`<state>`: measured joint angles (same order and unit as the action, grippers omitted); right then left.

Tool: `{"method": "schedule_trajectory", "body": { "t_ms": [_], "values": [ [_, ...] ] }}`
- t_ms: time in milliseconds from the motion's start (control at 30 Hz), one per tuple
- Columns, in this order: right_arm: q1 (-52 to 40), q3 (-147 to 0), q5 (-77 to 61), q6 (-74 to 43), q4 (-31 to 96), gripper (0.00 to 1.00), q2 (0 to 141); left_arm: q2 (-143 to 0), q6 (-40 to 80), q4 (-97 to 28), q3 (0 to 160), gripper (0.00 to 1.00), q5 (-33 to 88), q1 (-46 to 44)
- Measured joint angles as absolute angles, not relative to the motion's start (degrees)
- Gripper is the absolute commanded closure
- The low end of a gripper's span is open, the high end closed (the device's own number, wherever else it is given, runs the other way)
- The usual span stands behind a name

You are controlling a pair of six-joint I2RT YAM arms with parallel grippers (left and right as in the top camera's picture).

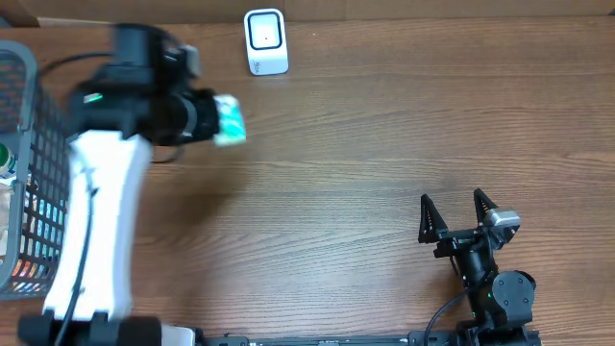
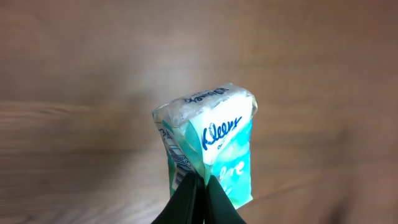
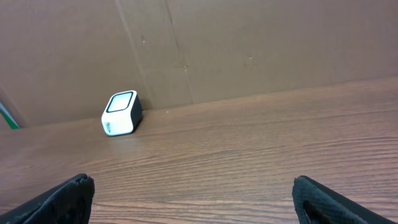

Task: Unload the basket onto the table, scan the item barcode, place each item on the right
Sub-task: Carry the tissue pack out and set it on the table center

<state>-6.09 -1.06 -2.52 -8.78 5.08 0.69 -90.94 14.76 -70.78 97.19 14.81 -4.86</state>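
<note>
The pack (image 2: 208, 143) carries the Kleenex name in blue script on its teal-and-white front. The same script runs upside down along its top end. Larger white letters below are partly hidden and cannot be read. Black print on its left side and a mark on the scanner's (image 3: 120, 114) side are too small to read.

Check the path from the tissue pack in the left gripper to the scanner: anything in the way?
Nothing visible does. Only bare table lies between the tissue pack, pinched in the left gripper, and the scanner at the far edge.
</note>
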Motion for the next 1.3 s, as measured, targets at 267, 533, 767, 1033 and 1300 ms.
{"method": "schedule_trajectory", "body": {
  "t_ms": [267,533,767,1033,1300],
  "values": [
    [-6.1,-1.1,-2.5,-8.7,5.1,0.0,0.7,-102.4,14.6,-65.5,88.6,0.96,17.8,-12.5],
    [-6.1,-1.1,-2.6,-8.8,5.1,0.0,0.7,-110.0,14.6,-60.6,87.7,0.96,22.6,-13.8],
    [-6.1,-1.1,-2.5,-8.8,5.1,0.0,0.7,-115.9,15.9,-55.7,87.6,0.96,24.7,-16.9],
    [-6.1,-1.1,-2.6,-8.8,5.1,0.0,0.7,-119.1,24.3,-43.9,87.4,0.96,26.8,-22.1],
    [-6.1,-1.1,-2.5,-8.8,5.1,0.0,0.7,-119.3,31.5,-39.1,87.4,0.96,26.1,-29.1]
  ]
}}
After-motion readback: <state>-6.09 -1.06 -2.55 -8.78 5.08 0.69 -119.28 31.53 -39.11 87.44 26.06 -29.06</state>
